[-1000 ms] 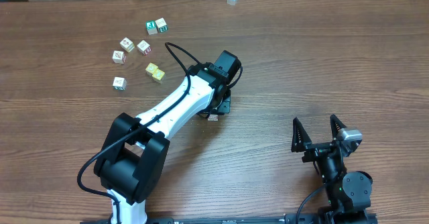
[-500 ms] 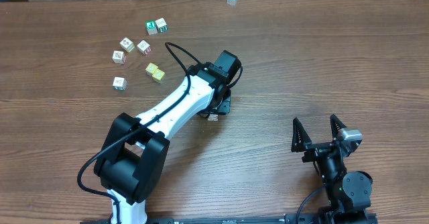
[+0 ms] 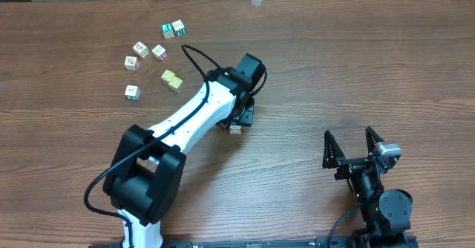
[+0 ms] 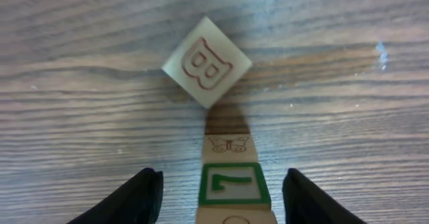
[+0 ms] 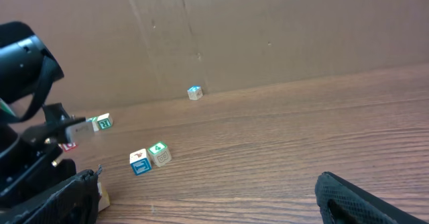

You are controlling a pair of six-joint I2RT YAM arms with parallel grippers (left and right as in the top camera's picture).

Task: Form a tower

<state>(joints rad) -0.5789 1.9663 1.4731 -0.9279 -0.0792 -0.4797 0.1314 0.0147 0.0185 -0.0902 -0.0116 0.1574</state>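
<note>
Straddling tower (image 4: 233,184), L hand (image 4: 222,178) clear both sides; B cube (image 4: 206,62) nr base.

A brown cardboard wall (image 5: 268,36) backs the wood-grain table (image 3: 371,70) (evenly lit).

A: Anything reading on the left wrist view?
B: A red "B" is showing on the loose cube (image 4: 206,63), turned like a diamond. A green "7" in a green frame is showing on a side face of the tower (image 4: 233,182). A butterfly outline is sitting on the face just above it in frame.
A: Right wrist?
B: What's looking like a green "4" is showing on the green cube (image 5: 159,151). The blue cube (image 5: 139,162) touching it is carrying print I'm not reading. Same with the far cube (image 5: 194,92), too small.
A: Overhead?
B: Nothing's reading; the cubes (image 3: 141,49) are coming out tiny.
</note>
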